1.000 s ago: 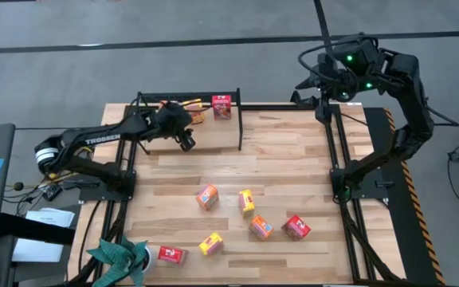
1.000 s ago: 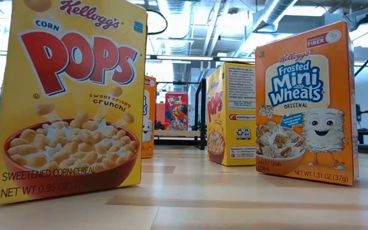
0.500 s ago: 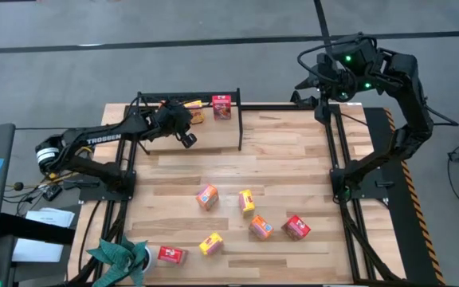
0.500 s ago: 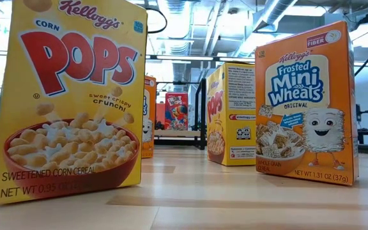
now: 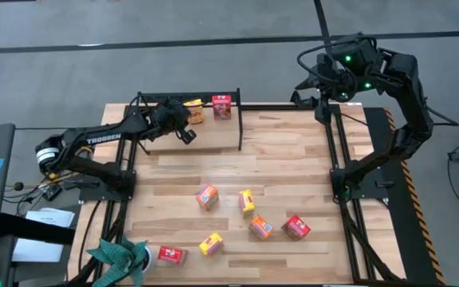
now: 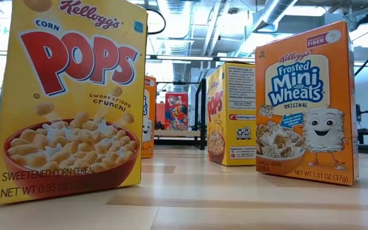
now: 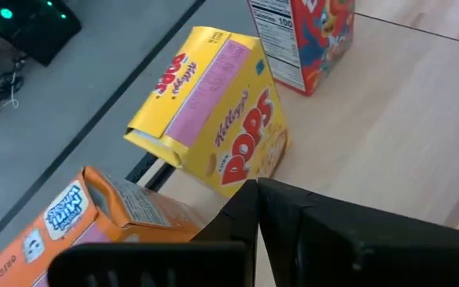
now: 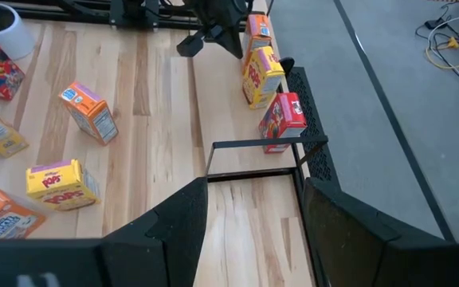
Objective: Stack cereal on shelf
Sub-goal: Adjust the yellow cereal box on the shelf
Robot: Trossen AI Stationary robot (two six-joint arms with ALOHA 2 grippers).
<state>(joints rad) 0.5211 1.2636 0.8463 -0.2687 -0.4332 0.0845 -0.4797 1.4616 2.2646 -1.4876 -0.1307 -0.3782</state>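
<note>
Black tubing frames the shelf point(image 5: 238, 127) at the table's far-left corner, and the left gripper point(image 5: 187, 135) hangs just beside it, fingers clenched on nothing. Three boxes stand on the board: an orange one point(image 7: 94, 219), a yellow Pops box point(image 7: 213, 119) and a red one point(image 5: 222, 107). Moving rightward, six loose cereal boxes point(image 5: 207, 196) lie scattered over the near half of the table, well apart from that gripper and toward the table's front. The left arm looks nearer them. Far right, the right gripper point(image 5: 322, 94) waits raised with its fingers spread, empty.
</note>
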